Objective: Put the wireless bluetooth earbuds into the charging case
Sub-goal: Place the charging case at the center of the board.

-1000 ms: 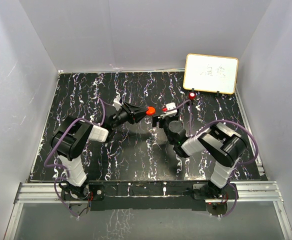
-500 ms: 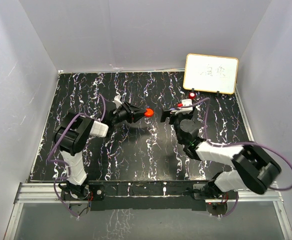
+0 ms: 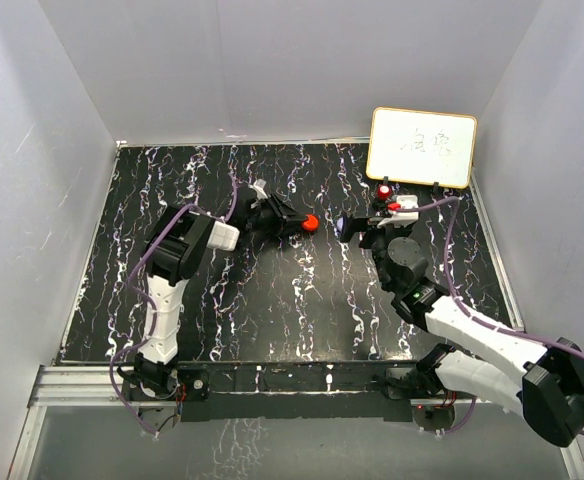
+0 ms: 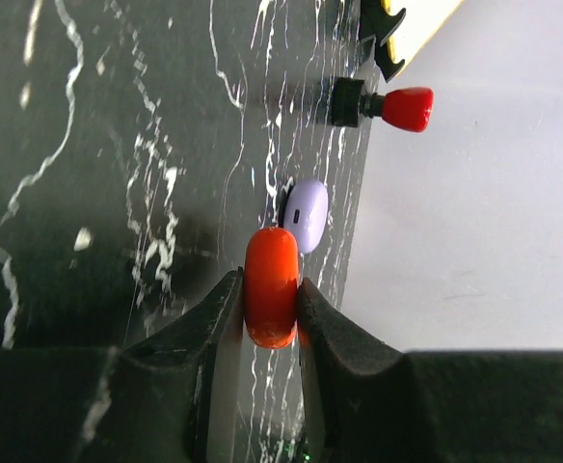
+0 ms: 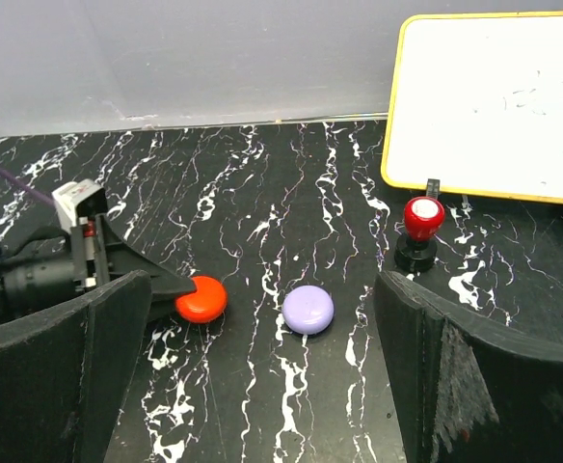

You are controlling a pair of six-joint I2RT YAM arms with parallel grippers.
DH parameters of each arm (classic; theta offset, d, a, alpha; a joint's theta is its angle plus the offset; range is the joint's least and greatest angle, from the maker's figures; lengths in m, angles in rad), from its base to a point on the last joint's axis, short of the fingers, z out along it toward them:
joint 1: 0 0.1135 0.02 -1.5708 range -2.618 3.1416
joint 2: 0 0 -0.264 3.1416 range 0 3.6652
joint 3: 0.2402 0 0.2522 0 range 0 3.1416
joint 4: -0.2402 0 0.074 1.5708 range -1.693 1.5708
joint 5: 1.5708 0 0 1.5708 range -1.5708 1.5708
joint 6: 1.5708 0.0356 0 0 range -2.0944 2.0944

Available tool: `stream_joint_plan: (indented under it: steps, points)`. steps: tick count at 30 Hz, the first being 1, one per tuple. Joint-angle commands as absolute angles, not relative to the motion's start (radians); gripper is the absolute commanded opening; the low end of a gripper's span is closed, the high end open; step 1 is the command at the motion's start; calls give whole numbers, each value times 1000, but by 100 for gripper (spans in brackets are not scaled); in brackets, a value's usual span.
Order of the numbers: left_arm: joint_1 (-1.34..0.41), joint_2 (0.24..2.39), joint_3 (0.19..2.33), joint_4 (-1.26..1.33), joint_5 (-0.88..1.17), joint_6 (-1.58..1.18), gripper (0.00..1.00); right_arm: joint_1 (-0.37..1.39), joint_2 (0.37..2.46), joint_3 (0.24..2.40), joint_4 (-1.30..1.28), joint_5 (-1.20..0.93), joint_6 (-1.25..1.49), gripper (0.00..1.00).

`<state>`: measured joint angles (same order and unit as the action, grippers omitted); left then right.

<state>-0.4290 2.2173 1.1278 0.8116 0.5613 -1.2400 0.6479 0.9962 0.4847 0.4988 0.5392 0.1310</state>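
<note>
left fingers (image 4: 204, 357): pinching red case (image 4: 270, 289) edge-on
right fingers (image 5: 60, 367): spread, purple case (image 5: 308, 310) mid-frame
tip: firm pinch, lay red case flat

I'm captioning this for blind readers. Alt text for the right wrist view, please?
The left claw grips a round red case; a round purple case lies apart from it on the black marbled table. Behind stand a red-capped object and a whiteboard; the right claw's open fingers frame the foreground.
</note>
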Motion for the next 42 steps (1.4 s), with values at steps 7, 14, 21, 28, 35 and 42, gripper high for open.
stream_joint_plan:
  steps: [7,14,21,28,35,42]
  points:
    - [-443,2287,1253,720,547,-1152,3,636,833,441,407,464,207,98]
    - [-443,2277,1270,655,532,-1096,51,636,679,369,259,325,320,98]
    - [-431,2208,1219,603,493,-1037,84,637,534,270,161,469,417,98]
    - [-391,2040,1080,525,413,-942,93,637,414,215,141,490,396,98]
    - [-386,1915,1110,195,195,-720,99,636,403,200,156,477,391,98]
    - [-387,1838,1099,54,37,-631,99,636,421,205,158,466,385,98]
